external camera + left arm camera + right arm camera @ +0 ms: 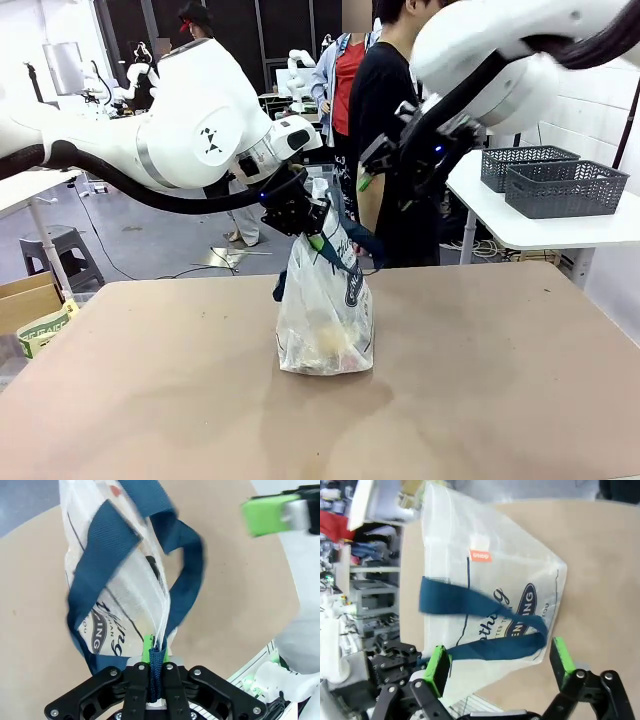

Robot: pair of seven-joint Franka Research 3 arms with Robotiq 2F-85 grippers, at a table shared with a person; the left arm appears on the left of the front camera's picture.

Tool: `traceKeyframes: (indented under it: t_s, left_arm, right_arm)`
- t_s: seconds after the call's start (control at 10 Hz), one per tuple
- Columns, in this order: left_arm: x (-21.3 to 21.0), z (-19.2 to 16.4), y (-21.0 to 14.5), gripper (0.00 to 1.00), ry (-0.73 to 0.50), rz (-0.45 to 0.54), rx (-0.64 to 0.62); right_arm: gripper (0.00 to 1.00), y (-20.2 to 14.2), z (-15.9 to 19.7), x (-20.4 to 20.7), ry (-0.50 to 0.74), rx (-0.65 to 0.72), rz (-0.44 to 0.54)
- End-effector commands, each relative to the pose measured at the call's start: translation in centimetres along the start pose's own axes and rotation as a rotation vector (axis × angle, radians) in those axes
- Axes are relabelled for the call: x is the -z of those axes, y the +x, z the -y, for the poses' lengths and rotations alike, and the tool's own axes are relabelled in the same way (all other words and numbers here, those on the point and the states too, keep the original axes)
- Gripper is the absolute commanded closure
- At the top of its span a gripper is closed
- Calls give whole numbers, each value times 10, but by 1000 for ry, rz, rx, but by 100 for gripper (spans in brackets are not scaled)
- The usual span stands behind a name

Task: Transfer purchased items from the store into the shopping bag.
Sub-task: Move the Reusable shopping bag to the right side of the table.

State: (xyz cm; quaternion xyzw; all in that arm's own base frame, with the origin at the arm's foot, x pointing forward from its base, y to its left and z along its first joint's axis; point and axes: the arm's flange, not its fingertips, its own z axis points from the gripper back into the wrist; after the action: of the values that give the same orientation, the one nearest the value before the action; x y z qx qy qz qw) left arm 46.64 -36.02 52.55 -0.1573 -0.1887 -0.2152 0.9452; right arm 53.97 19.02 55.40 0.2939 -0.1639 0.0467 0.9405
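Note:
The shopping bag (325, 310), translucent white with navy lettering, stands on the brown table. My left gripper (305, 228) is shut on its top edge and one navy strap (156, 666), holding the bag upright. Yellowish purchased items (322, 345) show dimly through the bag's bottom. My right gripper (372, 176) hangs open just above and to the right of the bag's top. In the right wrist view its green pads (438, 663) stand wide apart on either side of the other strap (495, 647) without gripping it. The store (565, 188), a dark grey mesh basket, sits on a white side table at the right.
A second grey mesh basket (520, 160) stands behind the first. A person in black (385, 110) stands at the table's far side behind the bag. A cardboard box (25, 300) sits on the floor at the left. Bare tabletop (480, 380) surrounds the bag.

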Motion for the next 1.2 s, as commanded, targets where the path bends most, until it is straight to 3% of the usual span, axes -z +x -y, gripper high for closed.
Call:
traceKeyframes:
  t_s: [0.0, 0.1, 0.3, 0.6, 0.7, 0.8, 0.9, 1.1]
  left_arm:
    - [-3, -2, 0, 100, 3, 3, 0]
    - [-3, -2, 0, 100, 3, 3, 0]
    - [-3, -2, 0, 100, 3, 3, 0]
    - [-3, -2, 0, 100, 3, 3, 0]
    - [-3, -2, 0, 100, 3, 3, 0]
    - [-3, -2, 0, 100, 3, 3, 0]
    - [-3, -2, 0, 100, 3, 3, 0]
    - [-3, -2, 0, 100, 3, 3, 0]
  right_arm:
    - [0, -16, 21, -23, 76, -13, 87]
    - [0, -18, 27, -33, 74, -47, 57]
    - [0, -26, 40, -43, 61, -265, -21]
    - [0, -29, 54, -50, -3, -513, -44]
    - [0, -32, 52, -49, -55, -602, -60]
    - [0, -35, 43, -45, -184, -693, -56]
    - [0, -25, 48, -48, -20, -524, -83]
    - [0, -25, 48, -48, -20, -524, -83]
